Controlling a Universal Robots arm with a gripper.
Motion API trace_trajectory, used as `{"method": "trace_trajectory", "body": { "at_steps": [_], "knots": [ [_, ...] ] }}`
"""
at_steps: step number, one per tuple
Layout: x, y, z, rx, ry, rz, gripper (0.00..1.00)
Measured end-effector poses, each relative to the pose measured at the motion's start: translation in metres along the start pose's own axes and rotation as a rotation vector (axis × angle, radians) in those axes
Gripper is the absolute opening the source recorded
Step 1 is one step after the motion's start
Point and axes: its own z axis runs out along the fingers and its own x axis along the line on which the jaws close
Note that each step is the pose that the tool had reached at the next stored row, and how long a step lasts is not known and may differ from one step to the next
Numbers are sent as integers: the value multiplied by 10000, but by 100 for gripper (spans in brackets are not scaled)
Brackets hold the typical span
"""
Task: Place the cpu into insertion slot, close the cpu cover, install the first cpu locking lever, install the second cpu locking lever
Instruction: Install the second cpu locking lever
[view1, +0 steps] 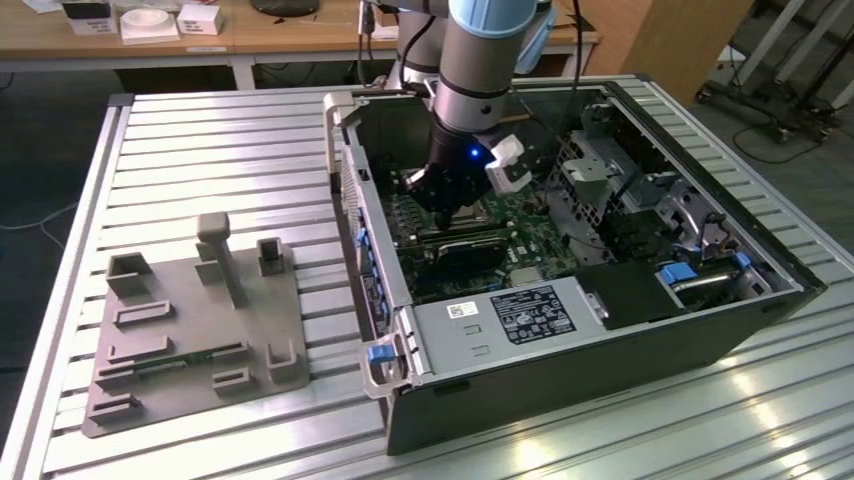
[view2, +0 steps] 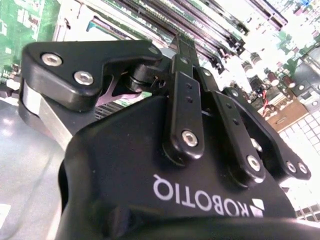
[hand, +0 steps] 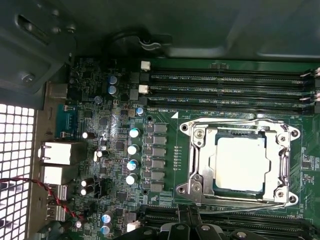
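A: What was seen nearest the camera in the exterior view?

B: An open computer case (view1: 574, 380) was seen lying on a slatted metal surface (view1: 200, 150). A grey moulded fixture tray (view1: 200, 320) was placed on the surface, to the exterior view's left of the case. A grey box with a black label (view1: 514, 315) was seen at the near end of the case.

A: And farther in?

B: The gripper (view1: 447, 195) was seen lowered into the case, just above the green circuit board (view1: 534, 240), carried by the arm (view1: 487, 60). In the second wrist view the black gripper (view2: 192, 65) was shown with its fingers (view2: 185, 50) drawn together and nothing seen between them.

A: Where was the cpu?

B: In the first wrist view the cpu (hand: 241, 164) was seated flat in the insertion slot (hand: 240, 165). The cpu cover (hand: 200, 160) was laid down around it, the chip's silvery face framed by the window. Thin metal levers (hand: 235, 204) were seen along the cover's edges; whether they were latched could not be told. Long black memory slots (hand: 230, 87) were set beside the slot.

A: Beyond the case?

B: A wooden desk (view1: 267, 30) was seen farthest back.
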Motion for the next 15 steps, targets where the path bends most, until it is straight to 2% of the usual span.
{"method": "trace_trajectory", "body": {
  "at_steps": [4, 15],
  "knots": [
    [0, 0, 3, -2, 43, 0, 10],
    [-2, 1, 8, -4, 40, 71, 10]
  ]
}}
